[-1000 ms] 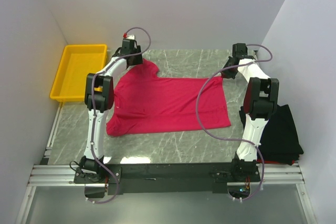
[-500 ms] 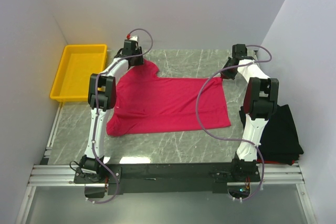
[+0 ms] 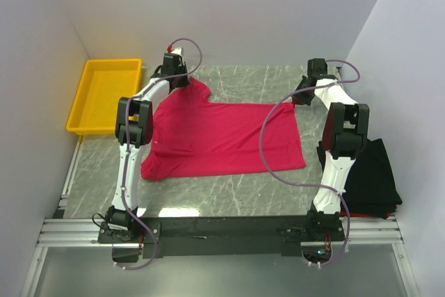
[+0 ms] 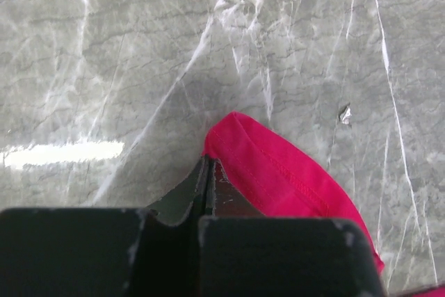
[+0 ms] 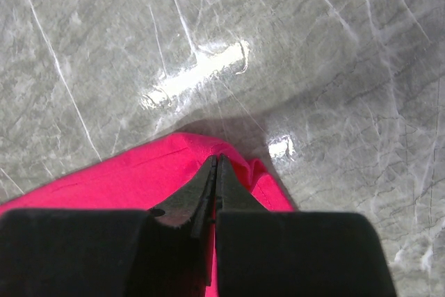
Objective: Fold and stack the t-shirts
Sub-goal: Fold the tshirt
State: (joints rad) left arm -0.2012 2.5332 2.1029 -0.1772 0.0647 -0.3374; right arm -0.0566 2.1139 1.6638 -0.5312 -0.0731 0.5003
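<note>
Top external view: we see the crimson-pink t-shirt point(image 3: 222, 137) spread flat across the middle of the desk point(image 3: 236, 196). The black t-shirt point(image 3: 372, 172) lies at the right edge, toward the near right corner. Our left hand point(image 4: 208, 166) is pressed closed on the pink sleeve's hem near the far edge — our right hand point(image 5: 215, 166) is closed too, pinching that shirt's far right corner.

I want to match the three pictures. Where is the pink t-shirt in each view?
Top external: pink t-shirt spread flat at centre.
Left wrist: lower right, its hemmed edge.
Right wrist: lower left, its corner.
Shared landmark: grey marble table.
</note>
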